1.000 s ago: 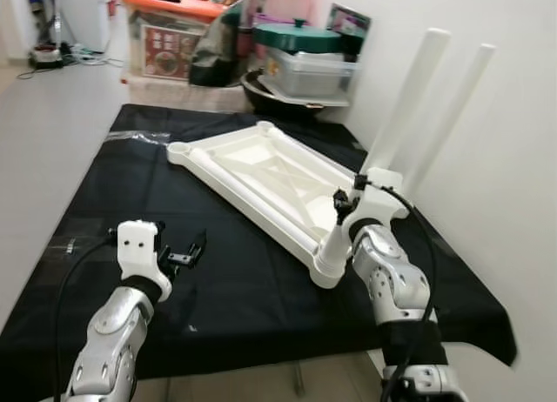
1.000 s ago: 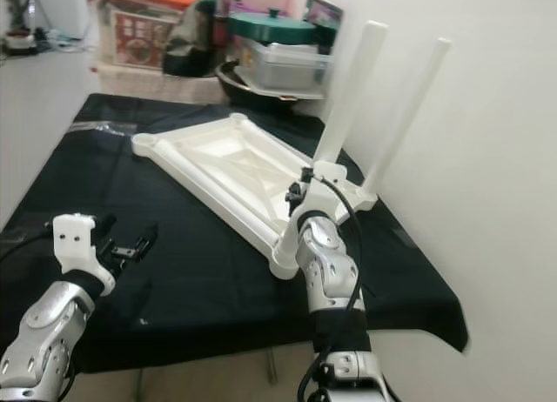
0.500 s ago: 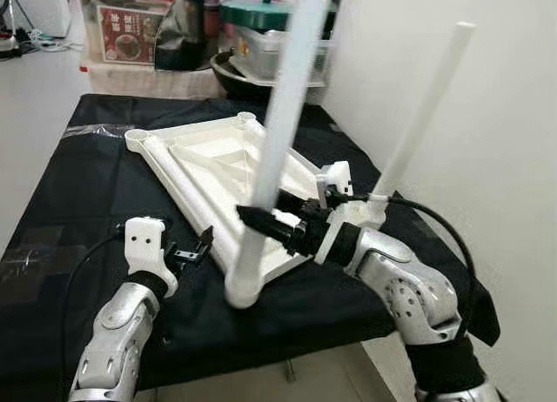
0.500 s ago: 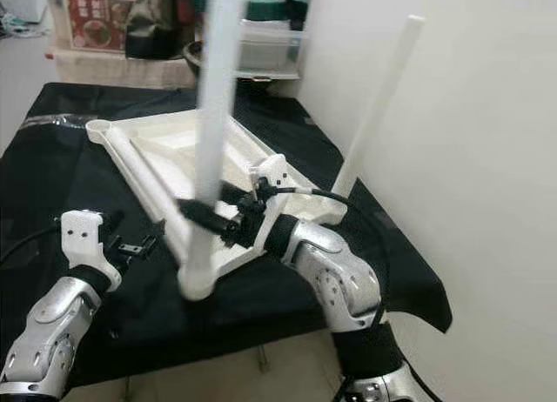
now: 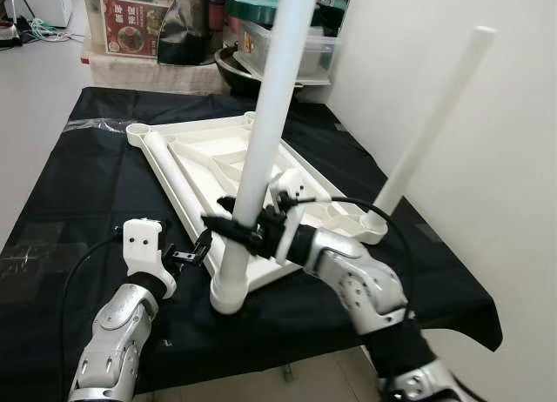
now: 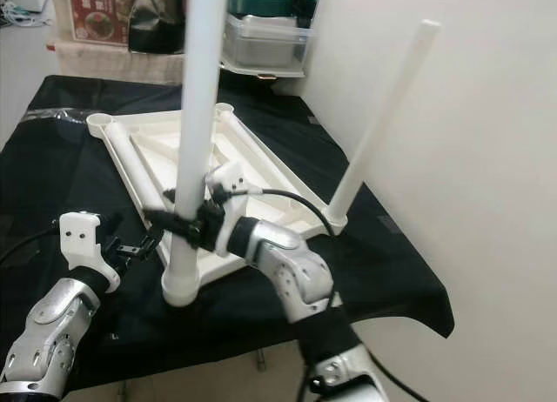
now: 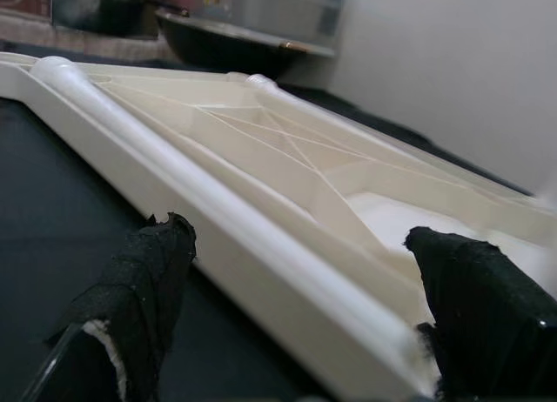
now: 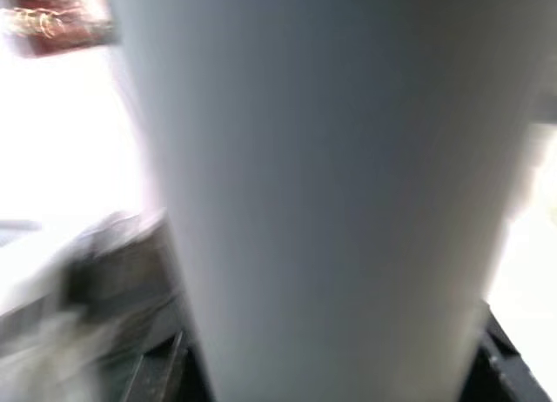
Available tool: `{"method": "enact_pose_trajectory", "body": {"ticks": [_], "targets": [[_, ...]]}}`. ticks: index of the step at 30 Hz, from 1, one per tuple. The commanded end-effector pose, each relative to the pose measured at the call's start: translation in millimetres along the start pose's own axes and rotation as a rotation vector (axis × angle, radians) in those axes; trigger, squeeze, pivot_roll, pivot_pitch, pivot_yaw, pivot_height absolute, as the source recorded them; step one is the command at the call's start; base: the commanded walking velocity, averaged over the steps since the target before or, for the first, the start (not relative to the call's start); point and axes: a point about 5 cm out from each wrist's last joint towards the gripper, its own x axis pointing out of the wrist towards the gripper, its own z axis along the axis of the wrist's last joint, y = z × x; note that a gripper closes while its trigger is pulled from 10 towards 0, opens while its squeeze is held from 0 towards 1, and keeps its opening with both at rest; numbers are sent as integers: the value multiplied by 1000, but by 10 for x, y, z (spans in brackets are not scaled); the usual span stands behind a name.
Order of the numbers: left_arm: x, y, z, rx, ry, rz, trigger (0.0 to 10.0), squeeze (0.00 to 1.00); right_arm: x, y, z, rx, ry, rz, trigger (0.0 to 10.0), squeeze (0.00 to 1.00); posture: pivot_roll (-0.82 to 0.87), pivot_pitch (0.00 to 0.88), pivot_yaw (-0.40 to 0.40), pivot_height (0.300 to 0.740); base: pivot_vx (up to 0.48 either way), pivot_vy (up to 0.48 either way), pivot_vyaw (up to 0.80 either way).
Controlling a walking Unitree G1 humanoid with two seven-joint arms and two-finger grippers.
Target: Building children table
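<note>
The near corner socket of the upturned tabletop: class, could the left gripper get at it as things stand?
Probably not directly: the left gripper hovers open beside the tabletop, but the leg held by the right gripper already stands over that corner.

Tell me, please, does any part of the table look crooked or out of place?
The white leg held by the right gripper tilts instead of standing square over the near corner of the upturned tabletop. The fitted leg at the right corner also leans outward. The left gripper waits open beside the frame.
</note>
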Motion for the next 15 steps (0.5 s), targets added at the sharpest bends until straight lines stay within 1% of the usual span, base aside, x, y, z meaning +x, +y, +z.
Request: {"method": "enact_pose_trajectory", "body": {"ticks": [1, 2, 3, 4, 5, 6, 7, 8, 9, 10, 11, 12, 13, 14, 15], "targets": [[-18, -17, 2, -1, -7, -7, 10000, 0, -184, -483, -162, 30, 99, -394, 0, 0, 165, 0, -194, 740, 0, 0, 0], [-18, -17, 2, -1, -7, -7, 10000, 0, -184, -483, -162, 30, 99, -394, 0, 0, 165, 0, -194, 740, 0, 0, 0], [-18, -19, 3, -2, -9, -8, 10000, 0, -284, -607, -217, 39, 125, -560, 0, 0, 154, 0, -189, 740, 0, 0, 0], [-19, -22, 4, -3, -10, -9, 10000, 0, -441, -707, -282, 43, 138, -715, 0, 0, 153, 0, -188, 740, 0, 0, 0], [-19, -26, 6, -3, -11, -10, 10000, 0, -593, -757, -350, 40, 155, -831, 0, 0, 150, 0, -187, 740, 0, 0, 0], [-19, -26, 6, -3, -11, -10, 10000, 0, -593, -757, -350, 40, 155, -831, 0, 0, 150, 0, -187, 740, 0, 0, 0], [-19, -28, 7, -4, -12, -11, 10000, 0, -692, -781, -393, 36, 166, -903, 0, 0, 148, 0, -184, 740, 0, 0, 0], [-19, -27, 8, -4, -13, -11, 10000, 0, -703, -744, -458, 74, 195, -889, 0, 0, 144, 0, -178, 740, 0, 0, 0], [-19, -27, 8, -4, -13, -11, 10000, 0, -703, -744, -458, 74, 195, -889, 0, 0, 144, 0, -178, 740, 0, 0, 0], [-19, -25, 9, -4, -13, -12, 10000, 0, -656, -687, -487, 109, 212, -819, 8314, 0, 144, 0, -178, 740, 0, 0, 0], [-19, -25, 9, -4, -13, -12, 10000, 0, -656, -687, -487, 109, 212, -819, 8314, 0, 144, 0, -178, 740, 0, 0, 0], [-20, -23, 10, -4, -13, -12, 10000, 0, -566, -607, -470, 134, 190, -705, 10000, 0, 137, 0, -172, 740, 0, 0, 0], [-19, -20, 10, -4, -13, -13, 10000, 0, -476, -507, -418, 162, 150, -566, 10000, 0, 138, 0, -170, 740, 0, 0, 0], [-18, -18, 10, -4, -12, -13, 10000, 0, -411, -432, -340, 171, 105, -463, 10000, 1000, 138, 0, -170, 740, 0, 0, 0], [-18, -18, 10, -4, -12, -13, 10000, 0, -411, -432, -340, 171, 105, -463, 10000, 1000, 138, 0, -170, 740, 0, 0, 0]]}}
